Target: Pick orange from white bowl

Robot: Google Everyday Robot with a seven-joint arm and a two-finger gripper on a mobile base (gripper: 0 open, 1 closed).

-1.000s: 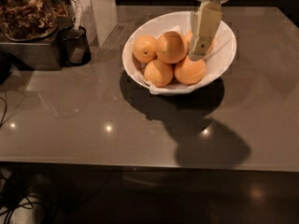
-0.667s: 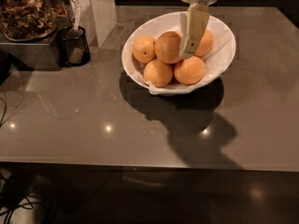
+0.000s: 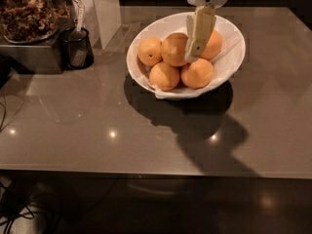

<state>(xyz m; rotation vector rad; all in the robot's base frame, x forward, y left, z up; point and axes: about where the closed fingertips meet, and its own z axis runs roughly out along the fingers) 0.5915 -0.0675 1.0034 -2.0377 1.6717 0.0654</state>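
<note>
1. Hand position: the hand (image 3: 194, 50) reaches down from the top edge of the camera view over the white bowl (image 3: 229, 65), its tip still above the fruit.
2. Hand state: it cannot be told whether the hand is spread or pressed together; nothing is visibly pinched.
3. Target location: the orange (image 3: 173, 48) sits at the middle of the white bowl, the largest of five, resting against its neighbours. The bowl stands on the worktop (image 3: 97, 116), well apart from the dark cup (image 3: 77, 48).
4. Key relation: the orange lies immediately on the picture's left side of the hand tip, below it. A second fruit (image 3: 213, 43) lies just behind the hand on the opposite side.
5. Axis: the orange is round and offers no preferred long axis; the hand's own body slants from upper right to lower left.
6. Judgement: the grasp likely calls for a slight shift toward the picture's left, so that the hand centres over the orange.
7. Risk: the close-packed fruit may roll when pushed.
</note>
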